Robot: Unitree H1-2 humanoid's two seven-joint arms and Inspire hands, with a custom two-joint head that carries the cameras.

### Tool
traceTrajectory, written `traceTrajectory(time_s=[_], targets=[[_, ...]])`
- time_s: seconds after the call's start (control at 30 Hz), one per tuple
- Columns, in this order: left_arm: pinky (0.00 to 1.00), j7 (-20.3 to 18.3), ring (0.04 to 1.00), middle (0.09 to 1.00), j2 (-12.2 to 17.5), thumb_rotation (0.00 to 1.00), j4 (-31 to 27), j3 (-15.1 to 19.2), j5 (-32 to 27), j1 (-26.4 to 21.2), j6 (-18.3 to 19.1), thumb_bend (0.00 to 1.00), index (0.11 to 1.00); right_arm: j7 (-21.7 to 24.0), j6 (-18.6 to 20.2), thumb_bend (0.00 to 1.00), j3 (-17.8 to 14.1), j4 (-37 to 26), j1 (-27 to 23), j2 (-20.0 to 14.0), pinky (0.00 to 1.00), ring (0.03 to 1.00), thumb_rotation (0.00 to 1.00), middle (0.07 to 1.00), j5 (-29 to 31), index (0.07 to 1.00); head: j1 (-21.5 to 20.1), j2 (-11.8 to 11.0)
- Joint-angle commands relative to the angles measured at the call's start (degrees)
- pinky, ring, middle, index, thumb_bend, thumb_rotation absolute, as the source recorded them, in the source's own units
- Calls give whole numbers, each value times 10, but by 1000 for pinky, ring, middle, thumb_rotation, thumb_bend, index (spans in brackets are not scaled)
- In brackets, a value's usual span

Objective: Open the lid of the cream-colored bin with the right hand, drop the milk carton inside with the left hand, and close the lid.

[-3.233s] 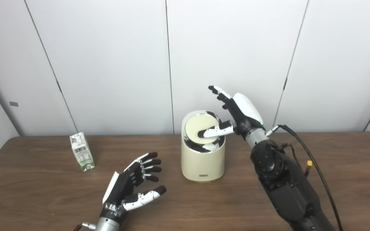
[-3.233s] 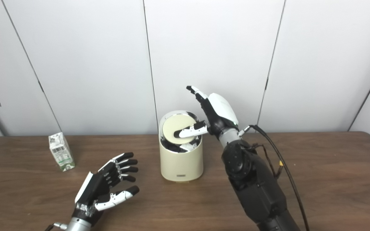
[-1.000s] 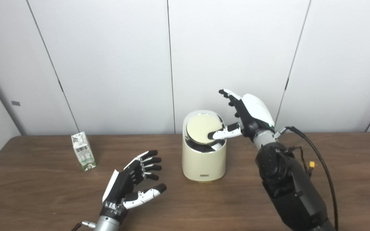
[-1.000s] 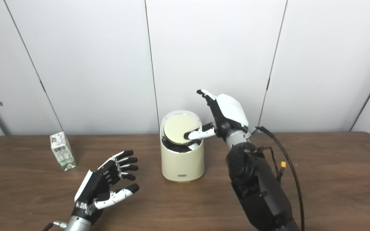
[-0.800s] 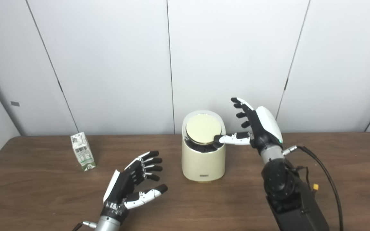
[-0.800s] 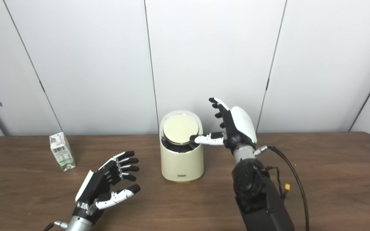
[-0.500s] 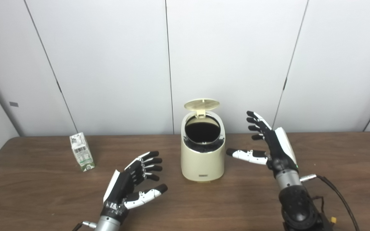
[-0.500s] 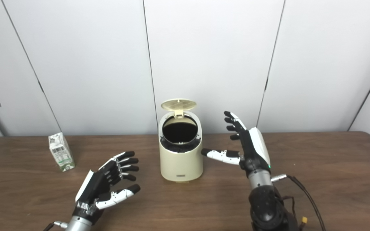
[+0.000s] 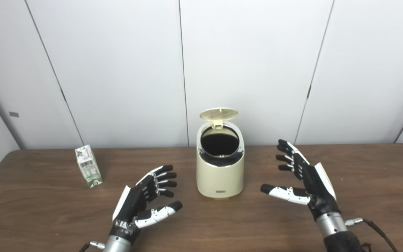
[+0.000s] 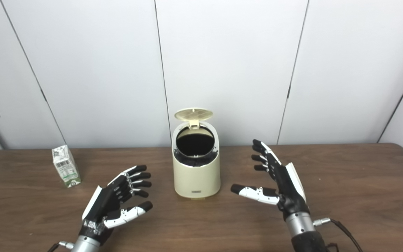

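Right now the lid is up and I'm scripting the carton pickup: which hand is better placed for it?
Left. The left hand is open on the milk carton's side of the bin; the right hand is beyond the bin.

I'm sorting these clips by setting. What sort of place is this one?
Probably a robot lab or test room, not a home: a bare wooden table against plain white wall panels, holding only a cream-colored bin and a milk carton, with the cabled right hand hovering.
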Motion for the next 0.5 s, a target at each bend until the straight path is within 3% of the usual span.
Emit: traceTrajectory(time_s=[0.0,0.23,0.47], targets=[[616,-1,723,778,5,145,-11,1,-1,-20,-12,723,849,2,-32,915,1,-7,-7,-8,718,828,325,897,2,908,0,0],[615,-2,727,783,5,152,-9,2,-5,-20,-15,729,851,9,-38,897,4,-7,7,-9,739,846,300,909,8,916,8,-5],[608,6,717,776,-6,131,6,-9,15,-22,-33,732,843,15,-51,861,-1,-3,17,-20,740,856,256,917,19,935,111,-38]])
